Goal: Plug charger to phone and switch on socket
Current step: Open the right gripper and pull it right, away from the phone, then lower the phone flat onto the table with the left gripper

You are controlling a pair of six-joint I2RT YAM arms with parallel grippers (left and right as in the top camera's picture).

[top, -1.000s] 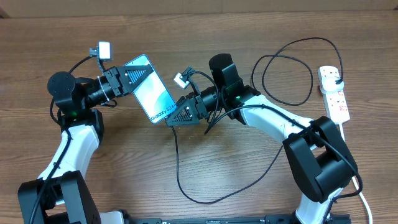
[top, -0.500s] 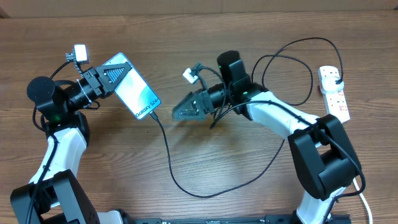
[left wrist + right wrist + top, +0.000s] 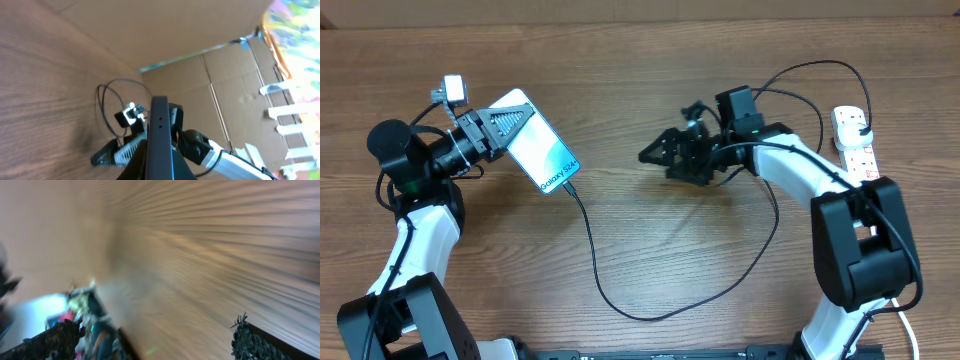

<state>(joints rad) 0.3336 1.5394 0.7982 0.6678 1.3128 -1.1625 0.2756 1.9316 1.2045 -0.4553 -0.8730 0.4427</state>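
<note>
Leftmost, the left gripper point(image 3: 510, 122) is clamped on the far end of the phone point(image 3: 542, 153) and holds it tilted, clear of the tabletop point(image 3: 470, 280). The cyan screen faces up in the overhead view. The left wrist view shows the same phone edge-on, as a thin dark bar.

At the phone's near right corner, the connector tip point(image 3: 571, 186) of the charger point(image 3: 595, 270) meets the phone's edge. By that contact the first step looks complete, though the seating itself is too small to confirm. From there the black cable drops toward the near edge, curves right in a slack loop lying on the wood, and climbs again past the right arm.

At centre, the right gripper point(image 3: 656, 156) hangs over bare wood with its jaws spread wide and nothing between them. It is well apart from both the phone and the socket point(image 3: 857, 152). Its own wrist view is blurred, showing only two fingertips far apart.

At far right, the white socket lies on the tabletop with the white plug point(image 3: 861, 130) in its far outlet. Whether it is switched on cannot be read at this size. Judged from the task, pressing the switch is what remains.

A large loop of cable lies between the right gripper and the socket, just beside the strip, and could snag a reaching arm. Cardboard panels point(image 3: 225, 75) stand beyond the tabletop.
</note>
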